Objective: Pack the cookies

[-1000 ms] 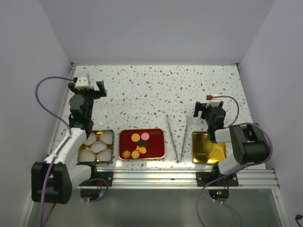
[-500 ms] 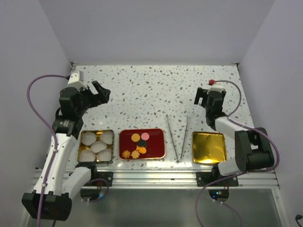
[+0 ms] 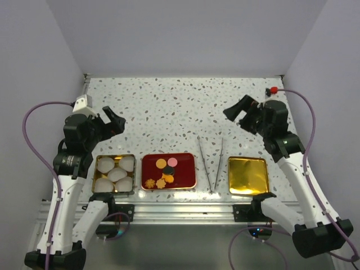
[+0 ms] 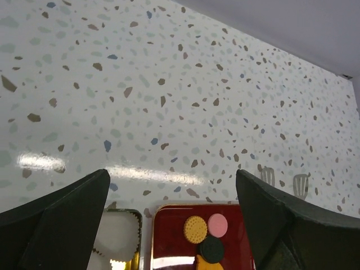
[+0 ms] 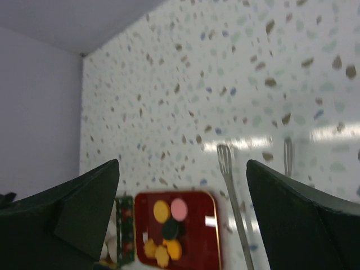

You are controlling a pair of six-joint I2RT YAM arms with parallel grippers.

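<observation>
The cookies [image 3: 165, 171] lie on a red tray [image 3: 188, 177]: round yellow, pink and dark discs and orange flower shapes. They also show in the left wrist view [image 4: 204, 236] and the right wrist view [image 5: 169, 228]. A tin [image 3: 115, 157] left of the tray holds several white paper cups [image 3: 115, 175]. My left gripper [image 3: 114, 122] is open, raised above the table behind the tin. My right gripper [image 3: 235, 109] is open, raised at the right, behind the gold tray [image 3: 248, 175]. Both are empty.
Metal tongs [image 3: 210, 163] lie between the red tray and the gold tray; they also show in the right wrist view [image 5: 233, 194]. The white speckled table [image 3: 180, 107] stretches back to the grey walls.
The right arm has lifted away from the trays. The left gripper swung toward the near edge of the table, the right gripper swung up and to the right. Nothing on the table moved.
</observation>
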